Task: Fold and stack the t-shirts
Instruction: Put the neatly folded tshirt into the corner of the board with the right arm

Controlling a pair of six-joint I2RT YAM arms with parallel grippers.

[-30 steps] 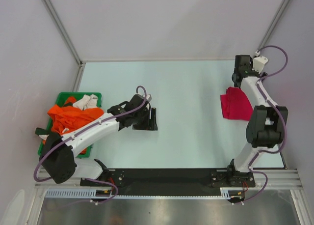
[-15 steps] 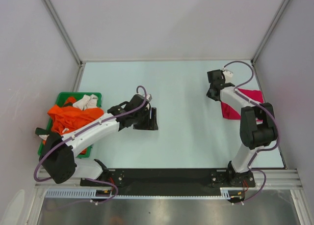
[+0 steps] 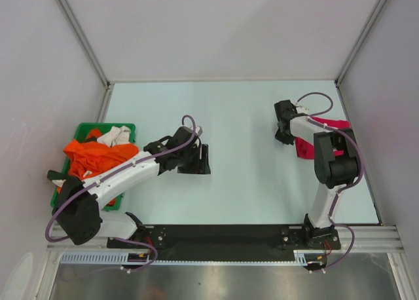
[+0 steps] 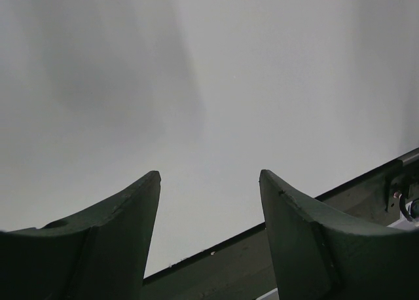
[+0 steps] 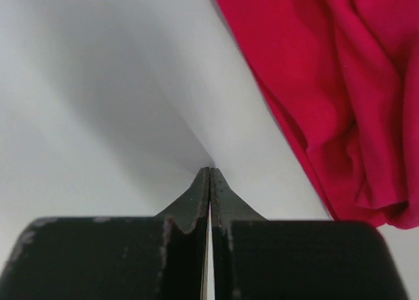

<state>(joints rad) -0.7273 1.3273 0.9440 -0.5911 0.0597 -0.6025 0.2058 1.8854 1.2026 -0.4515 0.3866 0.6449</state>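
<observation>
Right wrist: right gripper (image 5: 209,172) had swung off the crimson t-shirt (image 5: 340,84), shut empty; left gripper (image 4: 209,175) open, empty. Placement still being adjusted.

Open table (image 3: 242,175) mid-scene; green tray (image 3: 129,126) of orange t-shirts (image 3: 98,157) at the left edge, crimson t-shirt (image 3: 305,149) at the right.
</observation>
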